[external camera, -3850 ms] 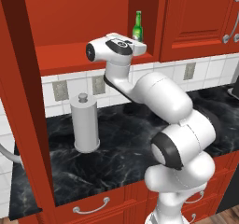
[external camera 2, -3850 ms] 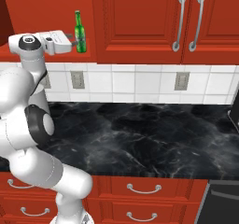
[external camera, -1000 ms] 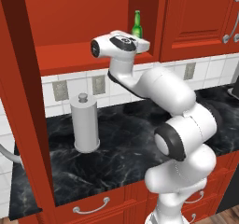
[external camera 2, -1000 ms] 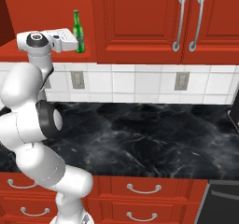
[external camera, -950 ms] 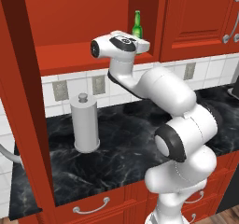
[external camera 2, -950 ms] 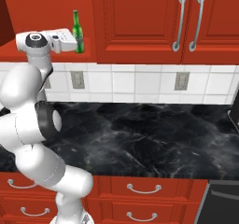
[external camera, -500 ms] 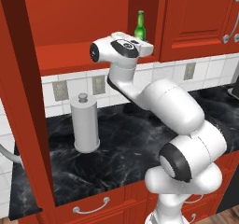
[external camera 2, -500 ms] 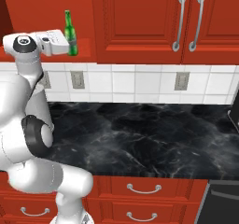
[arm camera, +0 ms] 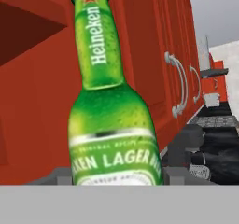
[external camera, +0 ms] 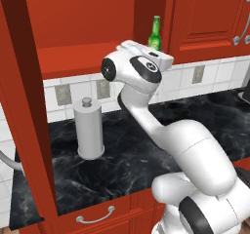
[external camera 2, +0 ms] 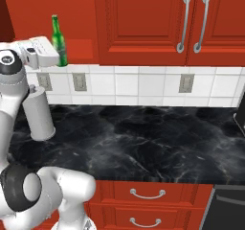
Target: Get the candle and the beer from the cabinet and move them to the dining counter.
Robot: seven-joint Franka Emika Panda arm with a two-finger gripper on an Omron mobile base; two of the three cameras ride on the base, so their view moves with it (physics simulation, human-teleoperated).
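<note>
**Beer at open cabinet, end effector engaged**

Beer (external camera: 155, 33): upright, slightly tilted, at front edge of cabinet (external camera: 88, 57) shelf. End effector (external camera 2: 61, 56): clamped about bottle's lower body. Grey canister (external camera: 89, 133): below cabinet, on black marble table (external camera 2: 143, 143). Closed doors beside the beer.
</note>
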